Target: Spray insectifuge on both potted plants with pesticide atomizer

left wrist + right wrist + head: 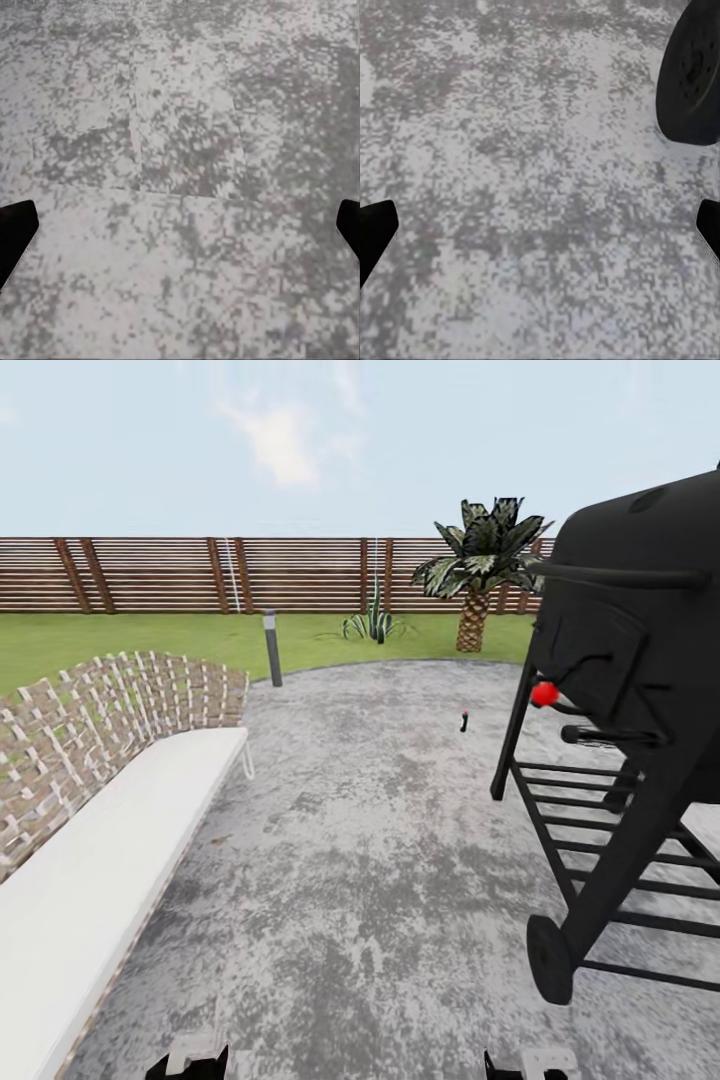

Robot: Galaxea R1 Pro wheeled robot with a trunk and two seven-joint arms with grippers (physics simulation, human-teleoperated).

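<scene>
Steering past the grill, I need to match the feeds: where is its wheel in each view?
Head view: grill wheel, low right, on the patio paving.
Right wrist view: the dark wheel lies beyond the right gripper, jaws open.
Left wrist view: paving under the left gripper, jaws open.
Shared landmark: the mottled grey paving.

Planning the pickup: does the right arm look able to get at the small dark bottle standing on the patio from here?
Probably not: the bottle stands far ahead across open paving, beside the grill, while the right tool hangs open over paving. Nothing blocks the way.
</scene>
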